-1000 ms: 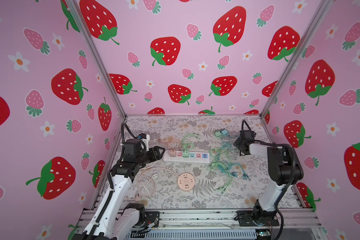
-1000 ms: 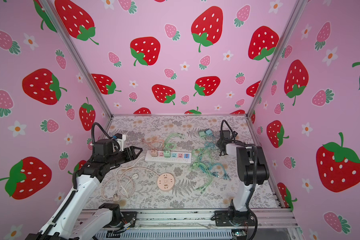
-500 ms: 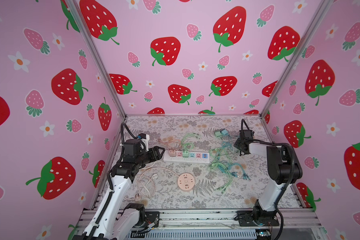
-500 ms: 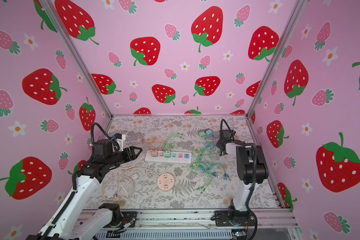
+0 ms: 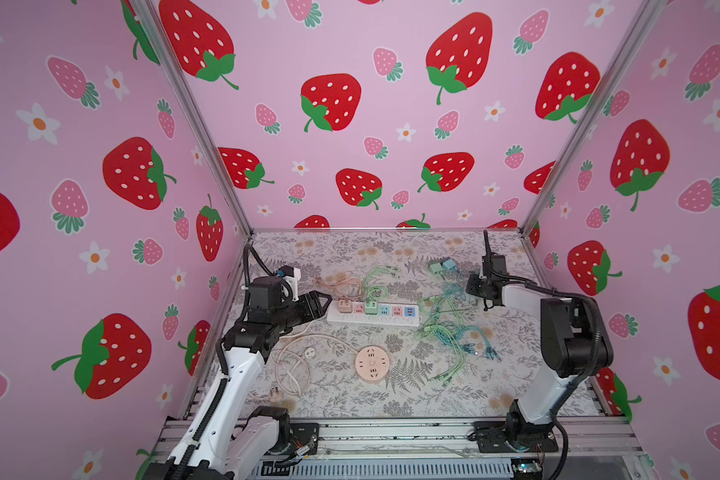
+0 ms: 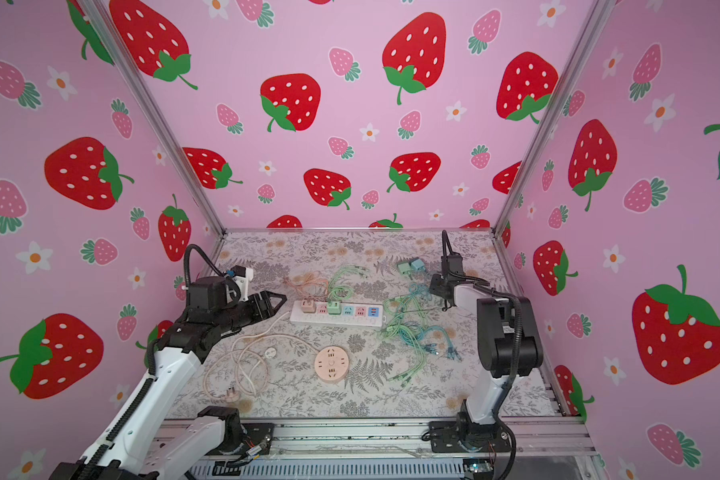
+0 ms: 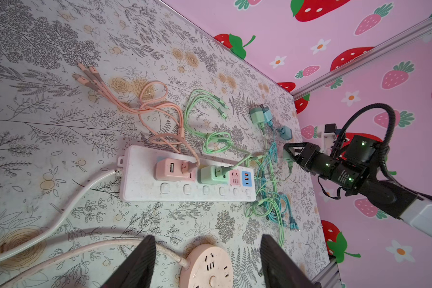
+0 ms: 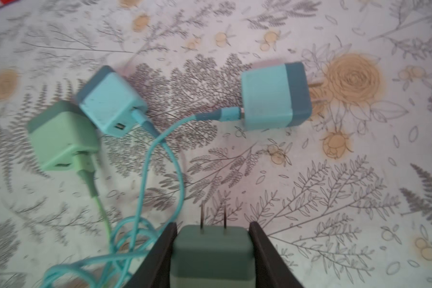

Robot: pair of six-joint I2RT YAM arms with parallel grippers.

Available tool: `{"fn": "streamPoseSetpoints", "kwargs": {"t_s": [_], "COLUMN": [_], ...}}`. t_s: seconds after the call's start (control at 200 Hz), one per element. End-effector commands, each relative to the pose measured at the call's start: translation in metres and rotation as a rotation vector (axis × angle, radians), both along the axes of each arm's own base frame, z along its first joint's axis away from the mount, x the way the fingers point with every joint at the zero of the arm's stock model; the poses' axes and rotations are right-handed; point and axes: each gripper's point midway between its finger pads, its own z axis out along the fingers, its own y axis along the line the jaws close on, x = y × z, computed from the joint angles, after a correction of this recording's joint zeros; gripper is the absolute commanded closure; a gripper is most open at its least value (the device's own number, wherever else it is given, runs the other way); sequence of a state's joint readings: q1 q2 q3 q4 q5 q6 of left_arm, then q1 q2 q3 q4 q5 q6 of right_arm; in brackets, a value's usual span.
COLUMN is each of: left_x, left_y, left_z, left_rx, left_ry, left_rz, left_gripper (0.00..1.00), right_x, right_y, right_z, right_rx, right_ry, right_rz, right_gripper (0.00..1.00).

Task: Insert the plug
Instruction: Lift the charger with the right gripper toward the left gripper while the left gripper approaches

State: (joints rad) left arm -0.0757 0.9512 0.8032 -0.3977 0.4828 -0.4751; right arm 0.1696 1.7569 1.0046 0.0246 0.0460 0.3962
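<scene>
Right end effector (image 8: 213, 224) clamps green plug (image 8: 211, 254); left end effector (image 7: 207, 238) spread wide, empty.

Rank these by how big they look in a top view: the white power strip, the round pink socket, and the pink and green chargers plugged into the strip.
1. white power strip
2. round pink socket
3. pink charger and green charger: they look alike, so no ranking between them.
</scene>
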Motion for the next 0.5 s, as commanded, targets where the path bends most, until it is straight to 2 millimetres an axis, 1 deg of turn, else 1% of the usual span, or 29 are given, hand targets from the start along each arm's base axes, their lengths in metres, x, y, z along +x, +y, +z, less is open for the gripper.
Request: {"fn": "streamPoseSetpoints", "kwargs": {"t_s": [0.0, 0.08, 0.145, 0.205, 0.3, 0.395, 0.45, 0.495], "left_x": [0.004, 0.005, 0.005, 0.005, 0.005, 0.006, 0.005, 0.005], "left_y": [-0.007, -0.011, -0.015, -0.019, -0.027, -0.035, -0.039, -0.043], "left_z": [0.020, 0.023, 0.026, 0.029, 0.035, 0.039, 0.043, 0.046], "left_rx": [-0.048, -0.065, -0.084, -0.103, -0.142, -0.179, -0.204, -0.225], "left_ry": [-0.050, -0.055, -0.060, -0.067, -0.083, -0.085, -0.088, -0.089], "left_rz": [-0.033, -0.051, -0.069, -0.093, -0.141, -0.183, -0.213, -0.235], "left_gripper": [0.31, 0.31, 0.31, 0.30, 0.29, 0.28, 0.28, 0.28], "right_x": [0.000, -0.004, -0.010, -0.018, -0.038, -0.057, -0.068, -0.082], "right_y": [0.028, 0.047, 0.063, 0.076, 0.105, 0.133, 0.147, 0.163], "right_z": [0.034, 0.053, 0.069, 0.083, 0.104, 0.118, 0.126, 0.133], "right_rx": [0.055, 0.083, 0.092, 0.082, 0.071, 0.074, 0.080, 0.097], "right_ry": [-0.100, -0.152, -0.201, -0.258, -0.349, -0.405, -0.441, -0.473], "right_rz": [0.200, 0.315, 0.413, 0.487, 0.644, 0.772, 0.845, 0.926], "right_gripper": [0.71, 0.73, 0.75, 0.75, 0.75, 0.76, 0.79, 0.79]}}
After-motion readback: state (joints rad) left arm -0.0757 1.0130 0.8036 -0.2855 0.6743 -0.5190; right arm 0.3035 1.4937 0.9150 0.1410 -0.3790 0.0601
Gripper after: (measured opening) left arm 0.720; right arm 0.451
